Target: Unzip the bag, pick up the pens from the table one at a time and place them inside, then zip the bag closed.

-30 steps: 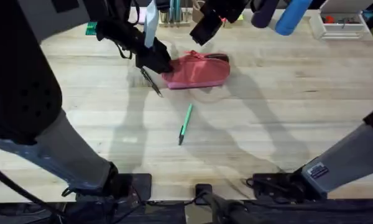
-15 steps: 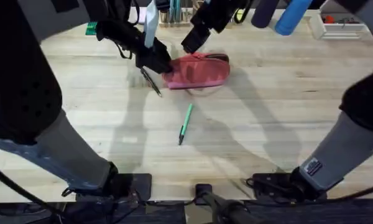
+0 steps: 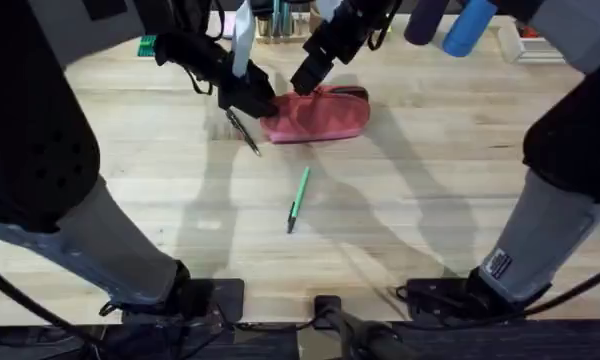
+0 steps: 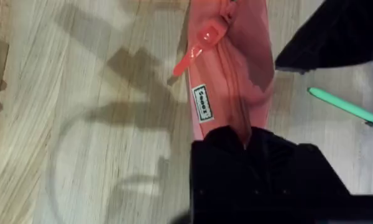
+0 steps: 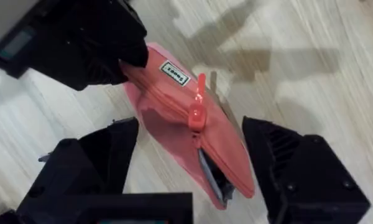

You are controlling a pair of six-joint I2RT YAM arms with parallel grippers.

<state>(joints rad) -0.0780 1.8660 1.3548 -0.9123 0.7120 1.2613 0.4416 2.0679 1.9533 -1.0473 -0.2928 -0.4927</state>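
- The bag (image 3: 318,115) lay far back on the table (image 3: 430,200); left gripper (image 4: 245,140) pinched its end.
- Unzipping was in hand: right gripper (image 5: 189,158) hung wide open over the zip pull (image 5: 196,112).
- Next, I judge, it needed to close on that pull; the green pen (image 3: 298,198) waited nearby.

the left gripper (image 3: 252,97) pinches the bag (image 3: 320,115) at its left end and the right gripper (image 3: 308,76) crowds its far side, jaws spread. right and near of the bag the table (image 3: 460,170) lies bare. the green pen (image 3: 298,198) lies apart, reachable all round.
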